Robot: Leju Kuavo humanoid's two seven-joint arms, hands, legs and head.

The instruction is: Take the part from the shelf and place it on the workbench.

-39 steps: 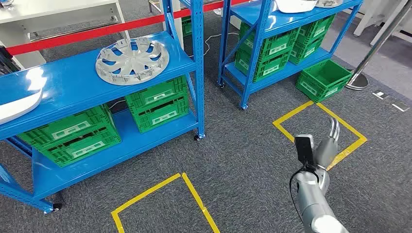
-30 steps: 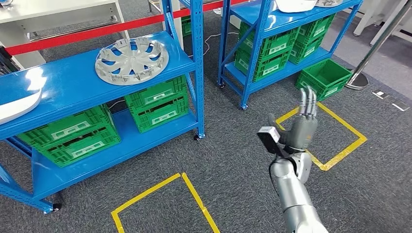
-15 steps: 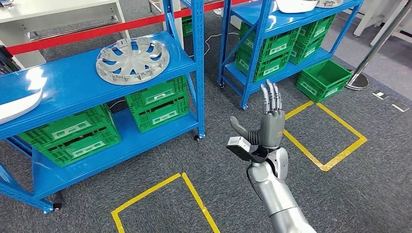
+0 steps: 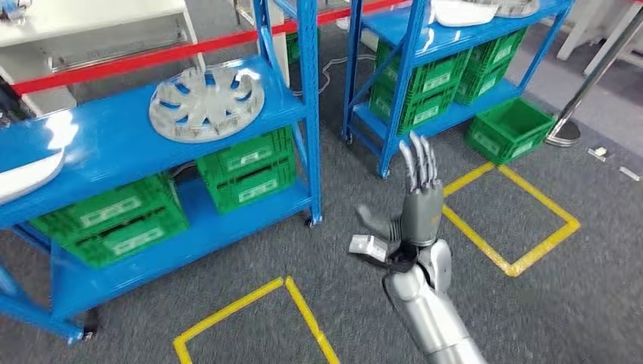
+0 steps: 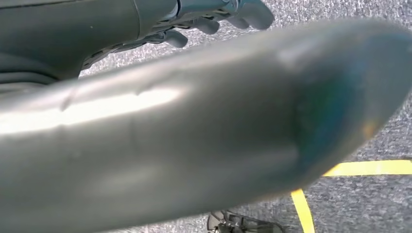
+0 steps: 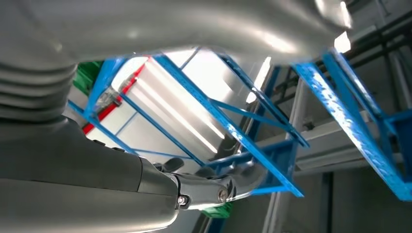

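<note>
Silver-grey wheel cover, the part, flat on the top board of the blue shelf, well to the left of the raised fingers and farther off; part of a white piece at that board's left end; green crates stacked on the lower board under the part, more green crates to their left; red strip running behind the shelf, with a white table beyond it; yellow tape on grey carpet, low and left of the wrist. Right hand up in mid-frame on its silver arm, fingers straight and close together, pointing up and away, thumb out to the left, nothing held, well apart from the part; second blue rack with green crates just beyond the fingertips; lone green crate on the floor to the right; yellow taped square right of the palm; metal pole at far right. Left hand hanging over grey carpet in its wrist view, dark fingers loosely curved and spread, nothing in them.
</note>
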